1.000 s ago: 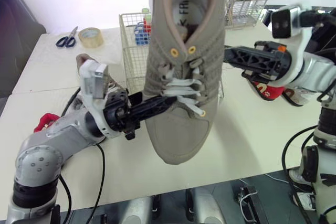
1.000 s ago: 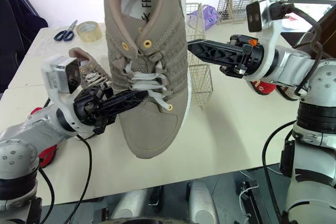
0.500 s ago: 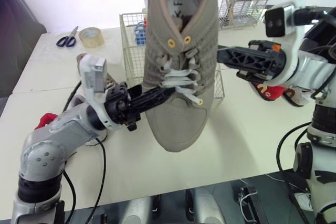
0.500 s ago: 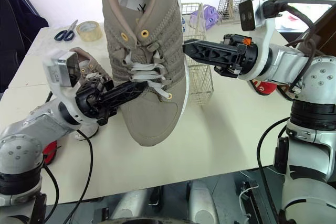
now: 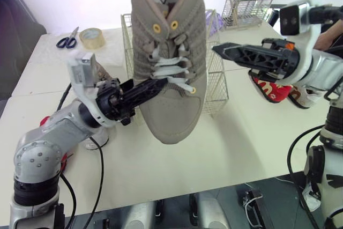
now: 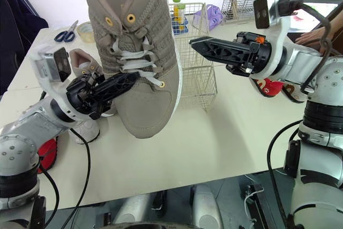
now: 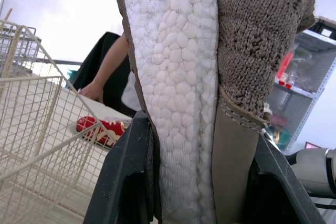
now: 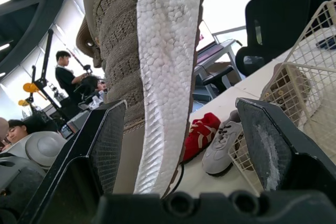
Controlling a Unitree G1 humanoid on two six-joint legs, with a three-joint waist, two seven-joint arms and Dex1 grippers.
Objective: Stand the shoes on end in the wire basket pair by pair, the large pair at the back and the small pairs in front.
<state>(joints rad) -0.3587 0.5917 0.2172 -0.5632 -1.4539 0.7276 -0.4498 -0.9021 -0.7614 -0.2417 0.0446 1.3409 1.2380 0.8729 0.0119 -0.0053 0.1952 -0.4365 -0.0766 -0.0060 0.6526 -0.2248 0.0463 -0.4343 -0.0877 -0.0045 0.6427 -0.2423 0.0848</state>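
Tan shoe [image 5: 170, 73] gripped toe-down by L end effector [image 5: 158, 84]; R end effector [image 5: 218, 50] open, clear of it.

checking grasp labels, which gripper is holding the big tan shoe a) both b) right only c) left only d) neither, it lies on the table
c: the left gripper is shut on the tan shoe, held up off the table, while the right gripper is open beside it, not touching.

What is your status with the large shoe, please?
Left fingers shut on tan shoe, toe down. Right fingers open, clear of it. Basket behind, way looks open.
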